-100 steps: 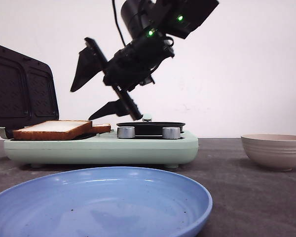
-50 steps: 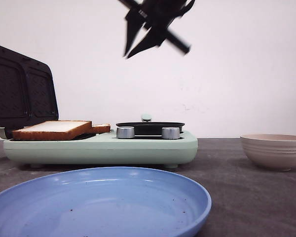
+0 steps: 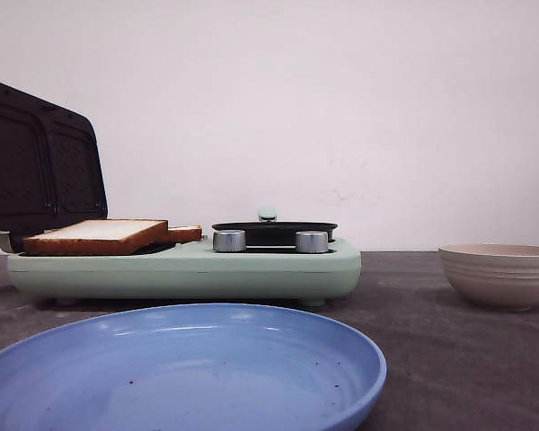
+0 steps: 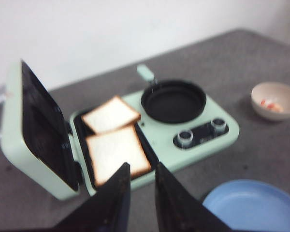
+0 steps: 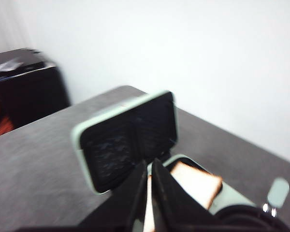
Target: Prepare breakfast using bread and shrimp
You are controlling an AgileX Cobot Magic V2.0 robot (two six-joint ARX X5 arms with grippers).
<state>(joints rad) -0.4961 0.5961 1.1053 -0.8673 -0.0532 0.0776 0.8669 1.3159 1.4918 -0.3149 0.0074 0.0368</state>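
Two bread slices lie side by side in the open sandwich maker [image 3: 189, 269]: the near slice [image 3: 94, 235] [image 4: 117, 152] and the far slice [image 3: 184, 233] [image 4: 110, 114]. Both slices also show in the right wrist view [image 5: 195, 188]. The shrimp [image 4: 271, 103] is a small orange-pink piece inside the beige bowl [image 4: 259, 94]. My left gripper [image 4: 142, 167] is high above the table in front of the maker, its jaws a little apart and empty. My right gripper [image 5: 149, 161] is high above the maker, its jaws nearly touching with nothing between them. Neither gripper shows in the front view.
The maker's lid [image 3: 36, 166] [image 5: 125, 145] stands open at the left. A black pan [image 3: 274, 232] [image 4: 173, 101] sits on its right half behind two knobs. A blue plate [image 3: 189, 377] [image 4: 256, 208] lies at the front. The beige bowl [image 3: 503, 274] stands at the right.
The arm that hung over the maker with its gripper wide open has risen and left the front view. Bread, plate and bowl have not moved.
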